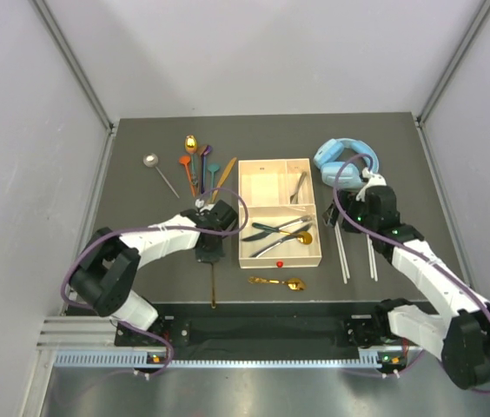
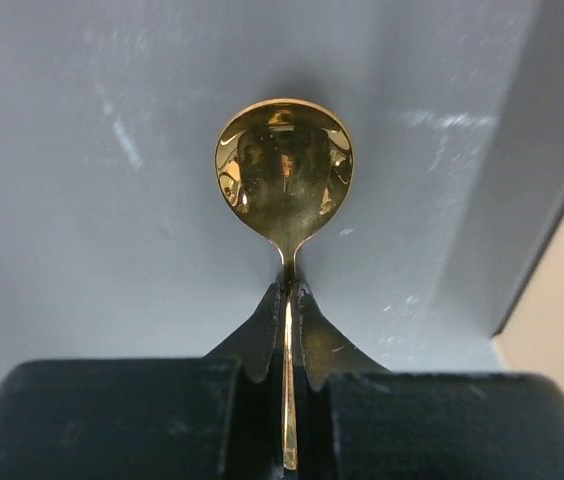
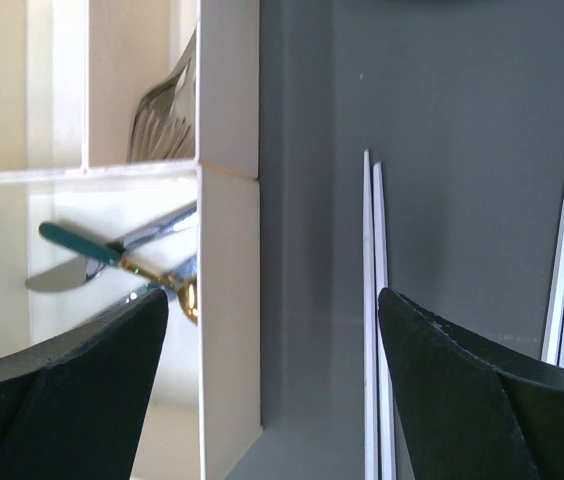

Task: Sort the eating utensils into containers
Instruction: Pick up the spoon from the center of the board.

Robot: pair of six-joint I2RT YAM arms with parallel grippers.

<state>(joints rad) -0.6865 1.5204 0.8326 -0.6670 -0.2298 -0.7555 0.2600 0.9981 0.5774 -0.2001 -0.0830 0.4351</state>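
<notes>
My left gripper [image 2: 289,300] is shut on the thin handle of a gold spoon [image 2: 284,170], whose bowl sticks out ahead of the fingers over the grey table. In the top view this gripper [image 1: 210,248] sits just left of the cream tray [image 1: 321,234]. My right gripper [image 3: 272,330] is open and empty, straddling the tray's right wall [image 3: 227,300] and a pair of pale chopsticks [image 3: 372,300]. The tray's large section holds dark-and-silver knives [image 1: 273,230] and a gold spoon [image 1: 301,237]; a small section holds a fork [image 1: 300,185].
Several coloured spoons [image 1: 195,163] and a wooden knife [image 1: 225,178] lie at the back left. Another gold spoon [image 1: 278,282] lies in front of the tray. Two chopstick pairs [image 1: 341,248] [image 1: 372,254] lie to its right. Light-blue headphones [image 1: 345,159] sit at the back right.
</notes>
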